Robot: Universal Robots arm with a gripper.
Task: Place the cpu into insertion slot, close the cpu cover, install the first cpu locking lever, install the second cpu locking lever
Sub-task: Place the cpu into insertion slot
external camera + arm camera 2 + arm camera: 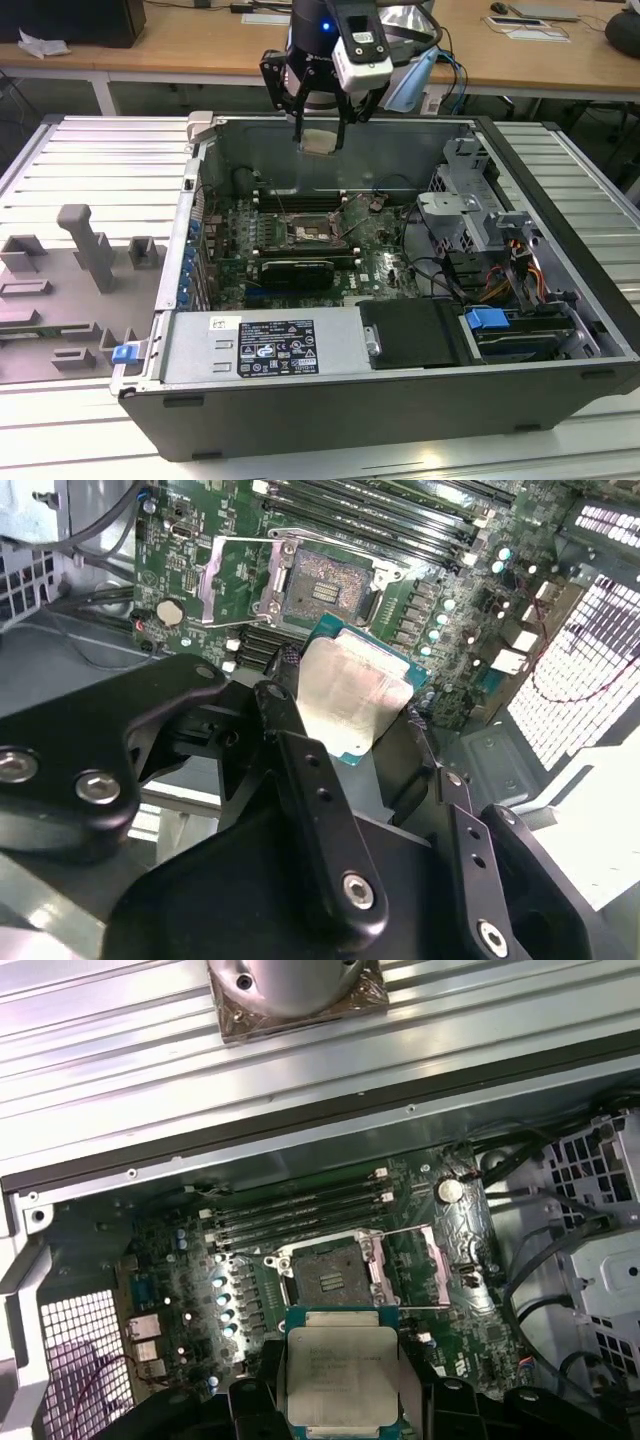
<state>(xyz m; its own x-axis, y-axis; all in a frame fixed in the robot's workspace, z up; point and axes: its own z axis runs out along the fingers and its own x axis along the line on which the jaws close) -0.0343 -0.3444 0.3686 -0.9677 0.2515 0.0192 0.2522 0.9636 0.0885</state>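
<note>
Fingers (290,730) closed on the cpu (350,695), pinching it by two opposite edges. Silvery-beige metal top faces both wrist cameras, green edge showing around it in the second wrist view. Same grip in the first wrist view: cpu (340,1375) clamped between the two black finger links.

Gripper (320,135) points straight down, wrist vertical, arm coming in from above at the far side of the scene in the exterior view. A white camera box (360,50) sits on the wrist. The cpu (320,141) hangs in the air level with the top of the far wall of the open computer case (350,420), well above the motherboard and touching nothing but the fingers.

Insertion slot (308,232) lies down on the green board, well apart from the cpu, nearer the exterior camera than the gripper. The slot (325,1275) has a dark centre, bare, with nothing seated in it; it also appears in the second wrist view (325,580). The cpu cover (410,1265) is flipped open, standing beside the slot and not over it; it also appears in the second wrist view (235,575).

Long black memory slots (300,195) run just behind the socket. The case lies on its side, open top up, on a ribbed metal desk (100,160). A grey parts fixture (70,290) sits on the desk at the exterior view's left, apart from the case.
</note>
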